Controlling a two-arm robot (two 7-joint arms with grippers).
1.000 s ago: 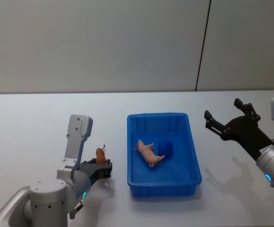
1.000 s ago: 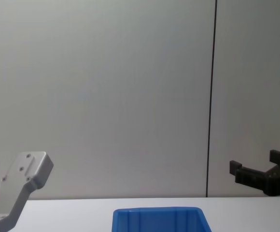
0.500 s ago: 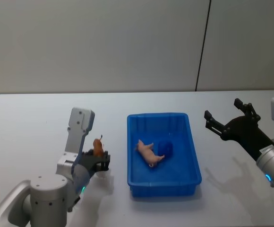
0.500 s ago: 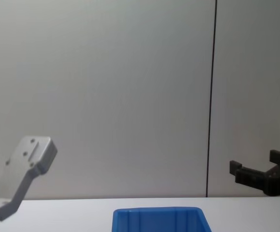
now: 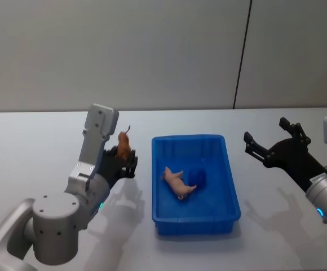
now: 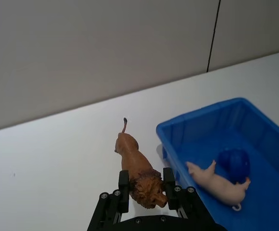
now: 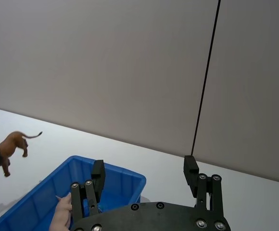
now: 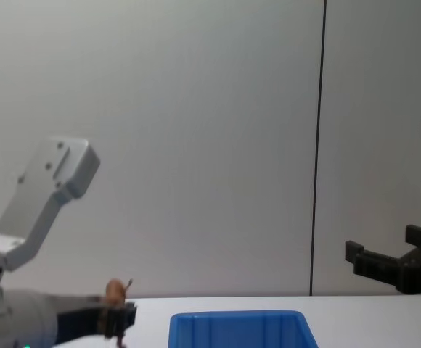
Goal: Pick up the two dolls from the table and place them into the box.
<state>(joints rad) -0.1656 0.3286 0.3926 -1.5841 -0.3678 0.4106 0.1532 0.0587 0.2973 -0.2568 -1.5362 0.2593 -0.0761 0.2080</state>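
You can see that the left gripper [image 5: 122, 161] has risen since a second ago: in the head view it sat low at the lower left of the frame, near the table [image 5: 39, 135], and it now sits higher and closer to the left wall of the box [image 5: 157, 186], with the chest view catching it at the lower left where it was out of sight before. Its fingers are clamped on the head end of the lion doll [image 6: 137, 173], whose body and tail stick out ahead of the jaws in the left wrist view, clear of the tabletop. The pig doll [image 5: 178, 182] already lies in the middle of the box beside a small blue ball [image 5: 197, 176], so you have one doll in and the second lifted. I judge the pick done and the carry under way; the lion sits just left of the rim, not yet over the bin. Your right gripper [image 5: 272, 142] hovers at the right of the head view with its fingers apart, holding nothing, unmoved over the last second
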